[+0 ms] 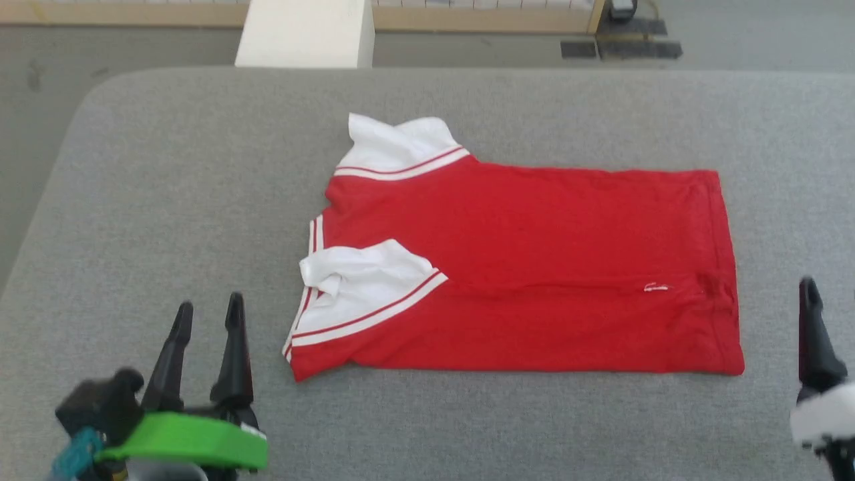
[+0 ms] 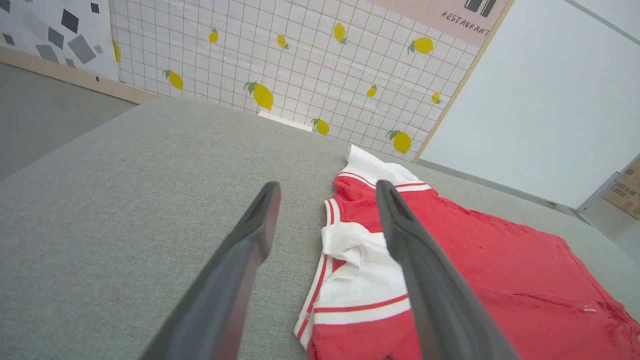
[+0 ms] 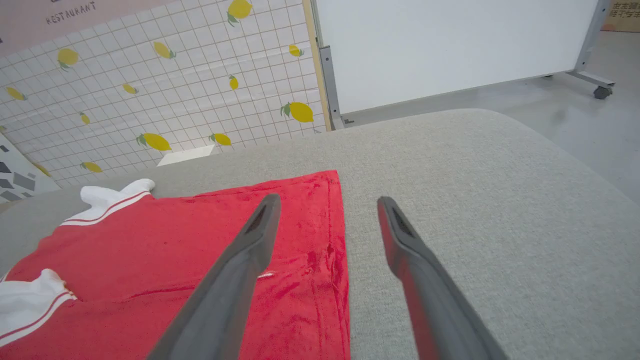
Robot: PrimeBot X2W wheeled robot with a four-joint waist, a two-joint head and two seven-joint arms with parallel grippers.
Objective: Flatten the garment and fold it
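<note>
My left gripper [image 1: 208,304] is raised above the near left of the grey padded table [image 1: 133,200], fingers spread wide, gripping nothing, apart from the cloth. The red jersey T-shirt [image 1: 521,267] lies folded lengthwise mid-table, white sleeves [image 1: 361,287] left, hem [image 1: 725,267] right. My right gripper [image 3: 327,202] is wide apart too and empty, with one finger above the hem and the other above bare table.

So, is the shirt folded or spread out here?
Partly folded: the garment lies as a narrow red band, its near sleeve turned in over the body; the far sleeve sticks out.
</note>
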